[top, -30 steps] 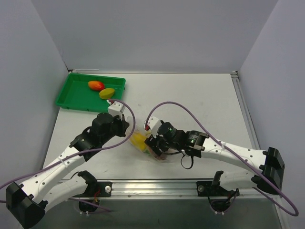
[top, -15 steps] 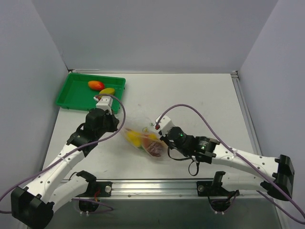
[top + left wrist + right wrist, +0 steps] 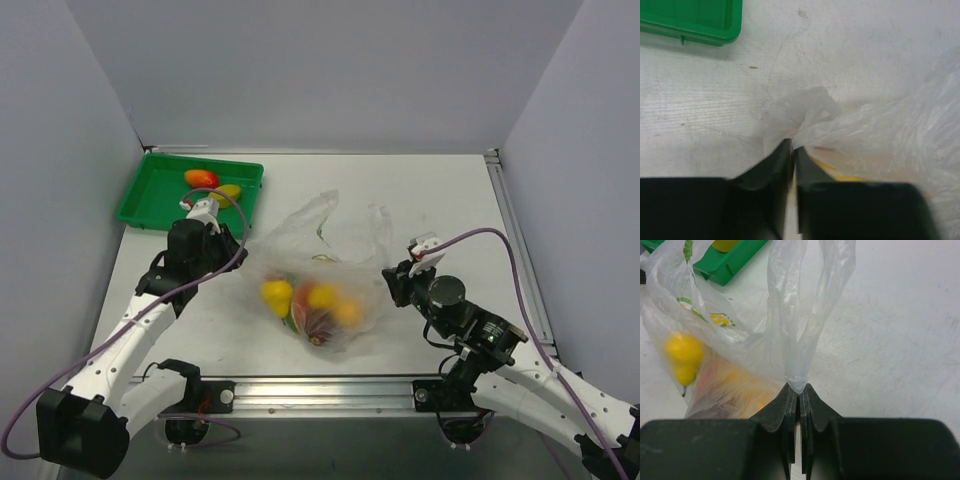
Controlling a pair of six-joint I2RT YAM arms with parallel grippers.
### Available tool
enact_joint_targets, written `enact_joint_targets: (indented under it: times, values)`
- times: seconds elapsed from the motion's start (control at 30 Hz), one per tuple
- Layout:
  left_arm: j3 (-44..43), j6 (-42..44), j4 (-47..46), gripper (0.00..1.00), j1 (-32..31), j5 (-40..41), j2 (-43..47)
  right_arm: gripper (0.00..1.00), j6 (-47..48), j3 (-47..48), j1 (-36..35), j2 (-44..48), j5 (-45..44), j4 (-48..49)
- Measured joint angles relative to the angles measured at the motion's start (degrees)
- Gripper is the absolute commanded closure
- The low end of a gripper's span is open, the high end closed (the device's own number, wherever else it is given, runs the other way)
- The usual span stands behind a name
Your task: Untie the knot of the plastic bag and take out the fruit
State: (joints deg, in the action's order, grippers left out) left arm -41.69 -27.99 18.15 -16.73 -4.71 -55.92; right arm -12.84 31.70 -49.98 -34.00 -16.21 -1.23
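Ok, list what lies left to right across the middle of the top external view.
Left gripper → clear thin plastic bag → right gripper → silver metal table-edge rail.

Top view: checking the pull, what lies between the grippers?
The plastic bag, fruit inside, spans from left gripper to right gripper, both pinching it; the top view shows it.

arms [image 3: 112, 350]: white links, black joints | cables [image 3: 475, 234]: purple, looping | jaws: black, wedge-tipped

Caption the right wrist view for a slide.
Right gripper shut on a twisted strand of the plastic bag; fruit inside.
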Motion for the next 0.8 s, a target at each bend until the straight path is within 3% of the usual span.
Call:
enact_joint_targets:
  times: [0.1,0.23,0.53,0.8]
  values:
    - [0.0,0.5,-0.52,0.24,0.76,-1.27,0.79,1.0,-0.2,0.0,0.17,-2.14,2.4,0.42]
    - [-0.07,0.66,-0.68,0.06,-0.79,-3.56,4.37,1.0,0.81,0.48,0.44,-5.27,6.78,0.59]
    - [-13.62,2.78,4.44,0.04,-21.51,7.48,5.38,1.0,4.68,4.04,0.44,-8.41,13.81,-0.11]
    - [-18.93,14.08,7.34,0.02,-23.85,10.82,-4.92,1.0,7.21,6.1,0.39,-8.81,18.93,-2.4]
